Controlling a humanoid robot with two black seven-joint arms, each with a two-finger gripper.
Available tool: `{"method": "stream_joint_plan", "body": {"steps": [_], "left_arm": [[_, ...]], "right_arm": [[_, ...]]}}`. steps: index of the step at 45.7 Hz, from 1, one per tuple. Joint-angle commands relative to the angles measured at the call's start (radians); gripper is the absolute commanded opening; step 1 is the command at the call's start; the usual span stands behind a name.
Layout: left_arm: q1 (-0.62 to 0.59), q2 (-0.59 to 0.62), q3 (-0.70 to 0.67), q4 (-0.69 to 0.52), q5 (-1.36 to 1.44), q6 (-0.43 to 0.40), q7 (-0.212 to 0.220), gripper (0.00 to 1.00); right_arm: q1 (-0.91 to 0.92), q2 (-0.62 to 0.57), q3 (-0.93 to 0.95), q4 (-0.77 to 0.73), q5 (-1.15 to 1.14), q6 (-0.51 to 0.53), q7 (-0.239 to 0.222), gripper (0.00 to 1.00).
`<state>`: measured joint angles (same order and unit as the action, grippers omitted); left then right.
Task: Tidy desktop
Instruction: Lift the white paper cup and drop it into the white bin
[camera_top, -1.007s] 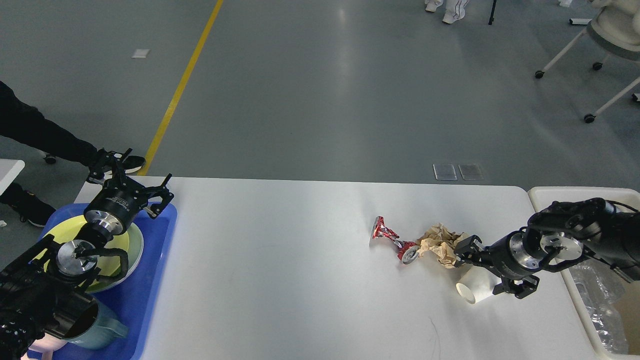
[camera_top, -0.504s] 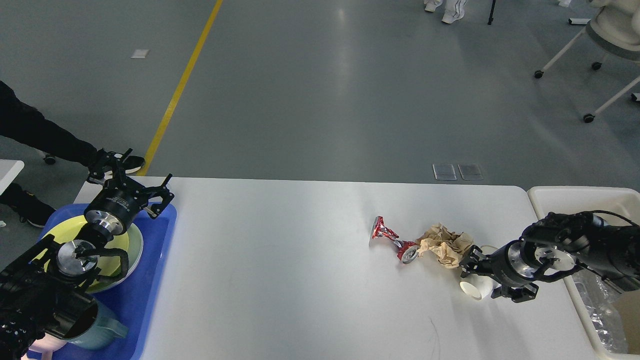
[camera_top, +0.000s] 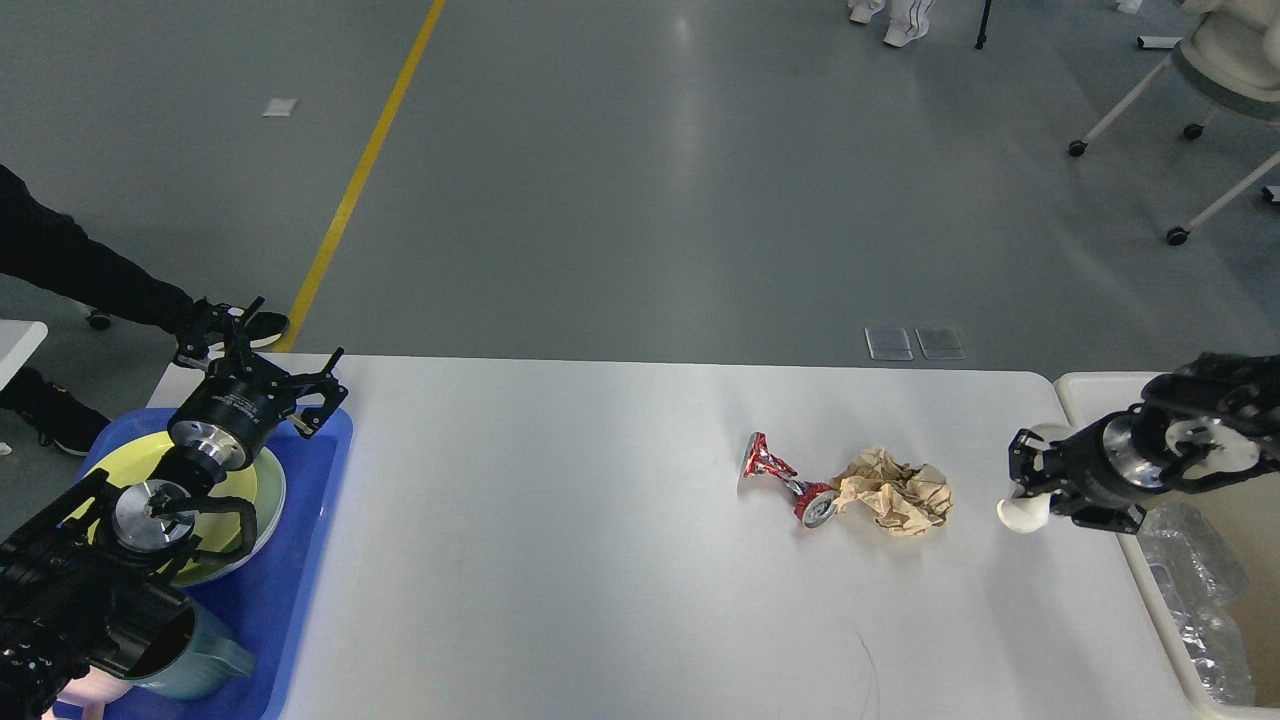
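The white bench (camera_top: 600, 520) stretches wide in front of me, and the tidying is partly done by my reckoning: a crushed red can (camera_top: 785, 480) and a ball of brown paper (camera_top: 898, 490) lie touching each other right of its middle.

On the far right, off the bench's edge, stands the cream bin (camera_top: 1075, 392), with clear plastic wrap (camera_top: 1195, 580) in it. On the left sits the blue tray (camera_top: 300, 560), holding a yellow-green plate (camera_top: 262, 490) and a grey-blue mug (camera_top: 200, 660).

What could go wrong: my right claw (camera_top: 1030, 480) carries a white paper cup (camera_top: 1022, 512) above the bench's right end, just short of the bin wall. The cup is thin and soft, so too hard a squeeze could crumple it and let it slip. I seem to have it around its middle, with the cup showing on both sides of my fingers, but a quick swing might still shake it free. If I let go too early, it lands back on the bench or drops beside the bin. The bin's near wall is also close to my wrist, and a low pass could knock it.

My right claw is pinching the cup, its fingers closed in on it. My left claw (camera_top: 262, 345) hangs over the tray's far end with its fingers spread, touching nothing that I can make out.
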<state>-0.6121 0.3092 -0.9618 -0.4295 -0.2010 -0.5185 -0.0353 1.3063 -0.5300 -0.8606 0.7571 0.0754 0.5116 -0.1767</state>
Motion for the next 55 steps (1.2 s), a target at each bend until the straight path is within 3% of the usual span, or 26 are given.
{"method": "stream_joint_plan", "body": {"steps": [1, 9, 15, 25, 32, 37, 48, 53, 55], "left_arm": [[0.000, -0.001, 0.000, 0.000, 0.000, 0.000, 0.000, 0.96], [0.000, -0.001, 0.000, 0.000, 0.000, 0.000, 0.000, 0.96], [0.000, 0.001, 0.000, 0.000, 0.000, 0.000, 0.000, 0.96], [0.000, 0.001, 0.000, 0.000, 0.000, 0.000, 0.000, 0.96], [0.000, 0.001, 0.000, 0.000, 0.000, 0.000, 0.000, 0.96], [0.000, 0.001, 0.000, 0.000, 0.000, 0.000, 0.000, 0.96], [0.000, 0.001, 0.000, 0.000, 0.000, 0.000, 0.000, 0.96], [0.000, 0.001, 0.000, 0.000, 0.000, 0.000, 0.000, 0.96], [0.000, -0.001, 0.000, 0.000, 0.000, 0.000, 0.000, 0.96]], "right_arm": [[0.148, -0.094, 0.003, 0.002, 0.000, 0.097, 0.002, 0.00], [0.379, -0.168, 0.024, 0.074, 0.003, 0.333, 0.011, 0.00], [0.508, -0.209, 0.058, 0.146, 0.003, 0.421, 0.011, 0.00], [0.698, -0.283, 0.129, 0.215, 0.003, 0.448, 0.010, 0.00], [0.691, -0.288, 0.126, 0.205, 0.000, 0.448, 0.005, 0.00], [0.596, -0.286, 0.104, 0.177, -0.011, 0.348, 0.003, 0.00], [0.191, -0.283, 0.100, 0.055, -0.003, -0.140, 0.002, 0.00], [0.032, -0.278, 0.107, -0.021, 0.003, -0.292, 0.003, 0.00], [-0.019, -0.272, 0.110, -0.062, 0.001, -0.324, 0.003, 0.06]]}}
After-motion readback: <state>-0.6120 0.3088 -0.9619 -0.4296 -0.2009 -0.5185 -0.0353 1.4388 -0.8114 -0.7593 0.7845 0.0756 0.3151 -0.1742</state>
